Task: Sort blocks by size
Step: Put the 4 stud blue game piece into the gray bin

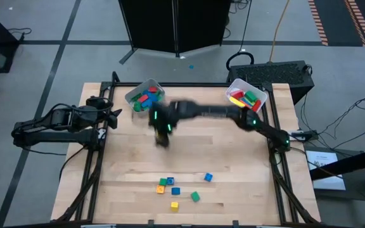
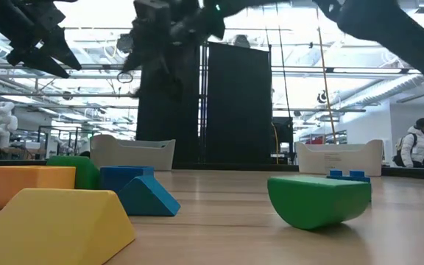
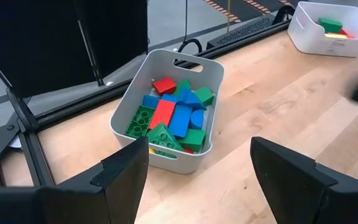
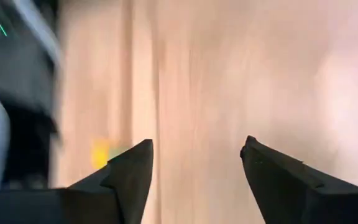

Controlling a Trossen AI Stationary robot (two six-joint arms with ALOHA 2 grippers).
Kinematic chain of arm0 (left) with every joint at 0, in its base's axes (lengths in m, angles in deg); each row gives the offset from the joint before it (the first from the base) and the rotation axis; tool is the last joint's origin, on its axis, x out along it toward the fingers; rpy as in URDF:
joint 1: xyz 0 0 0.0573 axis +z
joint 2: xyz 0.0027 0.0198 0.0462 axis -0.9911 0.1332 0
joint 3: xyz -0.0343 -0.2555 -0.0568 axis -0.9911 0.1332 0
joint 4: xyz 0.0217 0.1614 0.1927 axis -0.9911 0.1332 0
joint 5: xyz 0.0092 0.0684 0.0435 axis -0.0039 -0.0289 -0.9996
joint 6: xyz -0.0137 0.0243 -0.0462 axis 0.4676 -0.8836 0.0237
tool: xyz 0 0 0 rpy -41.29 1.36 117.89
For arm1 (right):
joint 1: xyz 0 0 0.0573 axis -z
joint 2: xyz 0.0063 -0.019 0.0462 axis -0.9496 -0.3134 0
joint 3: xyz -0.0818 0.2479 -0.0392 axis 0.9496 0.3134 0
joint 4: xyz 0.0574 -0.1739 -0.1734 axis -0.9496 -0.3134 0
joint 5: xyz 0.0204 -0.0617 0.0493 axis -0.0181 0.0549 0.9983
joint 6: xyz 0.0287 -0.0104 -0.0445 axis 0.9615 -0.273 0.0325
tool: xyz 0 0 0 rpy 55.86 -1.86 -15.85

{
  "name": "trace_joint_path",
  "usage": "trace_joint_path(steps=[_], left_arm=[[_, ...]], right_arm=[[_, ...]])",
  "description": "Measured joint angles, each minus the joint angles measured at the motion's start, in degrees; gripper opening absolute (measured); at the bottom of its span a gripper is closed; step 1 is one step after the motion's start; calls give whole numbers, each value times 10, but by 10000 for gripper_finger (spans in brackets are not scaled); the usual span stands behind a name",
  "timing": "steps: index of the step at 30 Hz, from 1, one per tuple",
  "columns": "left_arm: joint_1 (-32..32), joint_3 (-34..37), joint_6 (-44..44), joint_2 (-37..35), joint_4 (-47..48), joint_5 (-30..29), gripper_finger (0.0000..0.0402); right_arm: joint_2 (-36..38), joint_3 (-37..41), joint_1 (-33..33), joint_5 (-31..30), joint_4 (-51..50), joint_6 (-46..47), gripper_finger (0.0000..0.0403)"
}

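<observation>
Inside left bin (image 3: 199, 155), mixed blocks (image 3: 173, 115)

Your right arm is reaching across the table's middle from its right-side base, elbow bent, its wrist blurred. Your right gripper (image 1: 161, 136) is pointing down above the wood, its fingers (image 4: 129, 171) standing apart with nothing between them. Your left arm is waiting folded at the left edge, your left gripper (image 1: 115, 115) spread wide, empty.

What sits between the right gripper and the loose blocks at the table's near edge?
Nothing visible: bare wood lies between the right gripper, open and empty over mid-table, and the loose blocks. The left gripper waits at the left edge.
</observation>
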Motion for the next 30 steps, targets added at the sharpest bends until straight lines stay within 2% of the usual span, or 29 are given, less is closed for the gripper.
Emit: trace_joint_path(steps=[2, 5, 10, 26, 30], left_arm=[[0, 0, 0, 0, 0, 0, 281], [0, 0, 0, 0, 0, 0, 281], [0, 0, 0, 0, 0, 0, 281], [0, 0, 0, 0, 0, 8, 281], [0, 0, 0, 0, 0, 9, 281]], right_arm=[[-6, 2, -47, -45, -83, -44, 229], [-9, 17, -111, -100, -133, -84, 224], [-12, 51, -176, -177, -95, -69, 224], [-21, 68, -224, -200, -6, 43, 224], [-21, 81, -235, -243, 9, 61, 224]])
